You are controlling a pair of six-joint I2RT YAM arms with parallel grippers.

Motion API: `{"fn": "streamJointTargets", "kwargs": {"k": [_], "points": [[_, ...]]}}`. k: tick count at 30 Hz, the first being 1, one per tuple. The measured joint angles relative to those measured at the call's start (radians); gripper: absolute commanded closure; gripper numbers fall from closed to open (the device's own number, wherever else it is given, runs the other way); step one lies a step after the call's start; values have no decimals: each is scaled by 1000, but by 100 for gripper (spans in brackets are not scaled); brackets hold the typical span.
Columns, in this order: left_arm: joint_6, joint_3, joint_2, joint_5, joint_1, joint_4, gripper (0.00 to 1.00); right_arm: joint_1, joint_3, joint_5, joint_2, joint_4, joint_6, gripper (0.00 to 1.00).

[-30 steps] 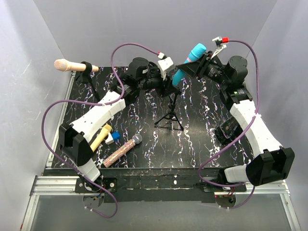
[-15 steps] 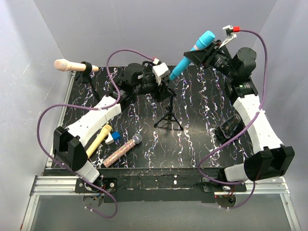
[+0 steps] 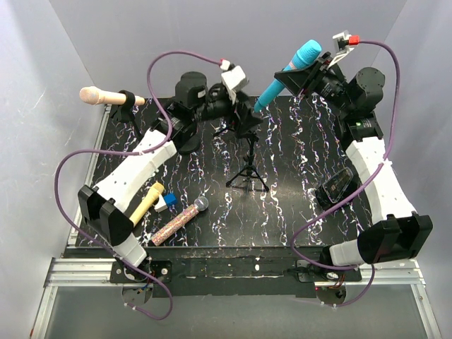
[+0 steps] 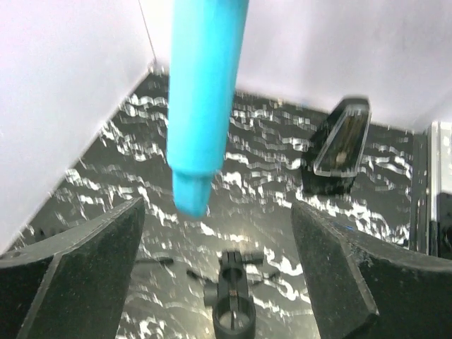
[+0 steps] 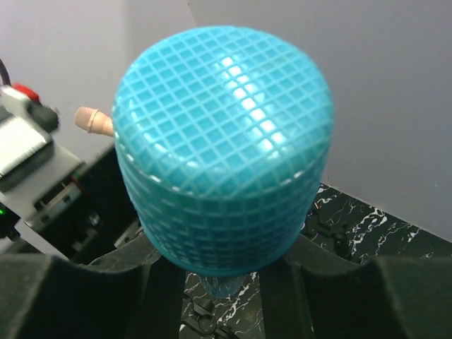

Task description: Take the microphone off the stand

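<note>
We see the right jaws clenched on the blue microphone (image 3: 289, 70) just under its head (image 5: 222, 141), its tail hanging between the released left jaws, above the clip (image 4: 233, 311) of the stand (image 3: 247, 166), and we judge it stiff, light and smooth, best held at mid-body.

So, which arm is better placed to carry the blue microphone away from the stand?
Right: its claw grips the blue microphone, already clear of the stand. The left claw is open.

Pale grey walls (image 3: 212, 35) enclose a black (white-veined) table (image 3: 289, 206).
</note>
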Motion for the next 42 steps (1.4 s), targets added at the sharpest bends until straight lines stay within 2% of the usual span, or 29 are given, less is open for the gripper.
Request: {"fn": "streamJointTargets", "kwargs": {"k": [4,9,12,17,19,20,21,22,23,24,28,35,38,42], "points": [[-32,150,44,19,0,12,18,-18,0,-69,6,28,2,99],[-69,238,108,56,0,19,26,-14,0,-149,10,51,6,99],[-84,282,170,87,0,11,42,-9,0,-179,10,57,13,99],[-71,345,242,151,-5,-37,75,-10,0,-198,29,82,17,99],[-46,367,250,167,-7,-71,97,-10,4,-201,43,95,29,99],[-33,374,250,169,-6,-88,100,-9,5,-206,50,103,39,99],[-27,382,250,171,-6,-105,100,-5,8,-210,55,112,42,83],[-19,389,250,171,-3,-117,100,0,13,-212,60,119,43,55],[-12,394,250,170,0,-126,100,5,20,-216,68,126,43,35],[-5,399,249,167,2,-134,100,8,27,-219,74,131,43,26],[6,404,246,119,3,-135,100,21,30,-253,81,131,50,18],[93,418,202,-43,-6,-224,100,23,-54,-256,5,105,38,15],[156,399,134,-127,27,-276,100,22,-141,-269,-81,56,8,14],[294,314,-43,-250,90,-405,100,22,-279,-254,-227,-58,-101,14]]}}
